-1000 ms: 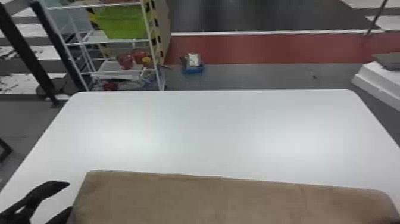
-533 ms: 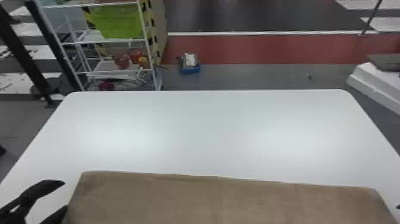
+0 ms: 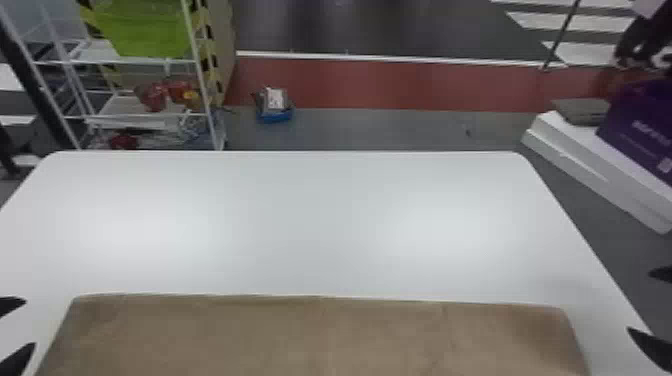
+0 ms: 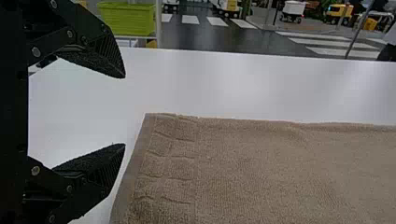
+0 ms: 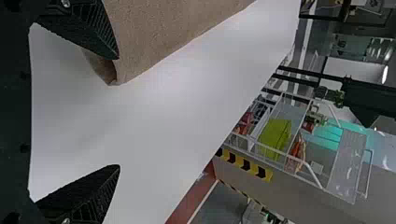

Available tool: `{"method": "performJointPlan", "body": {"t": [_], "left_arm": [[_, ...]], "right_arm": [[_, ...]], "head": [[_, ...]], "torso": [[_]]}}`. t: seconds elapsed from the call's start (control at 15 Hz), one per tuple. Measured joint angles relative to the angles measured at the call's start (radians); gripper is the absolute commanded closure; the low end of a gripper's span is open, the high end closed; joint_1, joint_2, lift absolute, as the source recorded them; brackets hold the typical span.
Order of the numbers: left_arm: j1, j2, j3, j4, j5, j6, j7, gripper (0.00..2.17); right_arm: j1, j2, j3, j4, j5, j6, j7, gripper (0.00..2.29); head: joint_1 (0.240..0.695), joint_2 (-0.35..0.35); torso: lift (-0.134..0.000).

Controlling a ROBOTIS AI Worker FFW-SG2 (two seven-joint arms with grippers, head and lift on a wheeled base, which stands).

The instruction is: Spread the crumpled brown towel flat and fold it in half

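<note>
Towel [image 3: 320,335] lies spread along the near side of the white table [image 3: 320,215] — brown, mostly flat, its far edge running nearly straight across. The near part runs out of the head view's bottom edge, so can't tell where it ends.

Left gripper [image 3: 29,324] is beside the towel's left end, fingers partly open, nothing between them. Left wrist view shows the corner close to its tips, with short creases across the band next to the hem [image 4: 135,177].

Right gripper [image 3: 640,301] is off the towel's right end, wide open and also empty. In the right wrist view, one fingertip [image 5: 112,50] overlaps the towel near a corner — can't tell if it touches. Small darker flap [image 5: 103,67] shows at that corner.

Green bin [image 3: 145,30] sits on the wire rack [image 3: 205,75] beyond the table.
</note>
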Motion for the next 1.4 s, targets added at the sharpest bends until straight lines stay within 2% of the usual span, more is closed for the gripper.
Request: {"method": "performJointPlan", "body": {"t": [0.2,0.4,0.47,0.67,0.8,1.4], "left_arm": [[-0.012,0.000,0.021,0.000,0.151,0.080,-0.019,0.43],[-0.022,0.000,0.040,0.009,0.312,0.160,-0.056,0.32],[-0.023,0.000,0.042,0.019,0.343,0.174,-0.058,0.32],[-0.023,0.000,0.035,0.057,0.362,0.158,-0.076,0.29],[-0.022,0.000,0.031,0.063,0.352,0.140,-0.093,0.12],[0.013,0.000,0.046,0.043,0.349,0.077,-0.096,0.12]], "right_arm": [[-0.002,0.061,0.008,-0.080,-0.057,0.121,0.000,0.03],[-0.004,0.107,0.036,-0.152,-0.062,0.206,0.000,0.03],[-0.004,0.117,0.048,-0.162,-0.058,0.214,0.000,0.03],[-0.004,0.126,0.074,-0.170,-0.040,0.217,0.000,0.04],[0.001,0.126,0.077,-0.173,-0.031,0.212,0.000,0.04],[0.047,0.123,0.074,-0.193,-0.030,0.172,0.000,0.05]], "head": [[0.695,0.015],[0.695,0.077],[0.695,0.116],[0.695,0.132],[0.695,0.126],[0.695,0.122]], "torso": [[-0.134],[-0.134],[-0.134],[-0.134],[-0.134],[-0.134]]}}
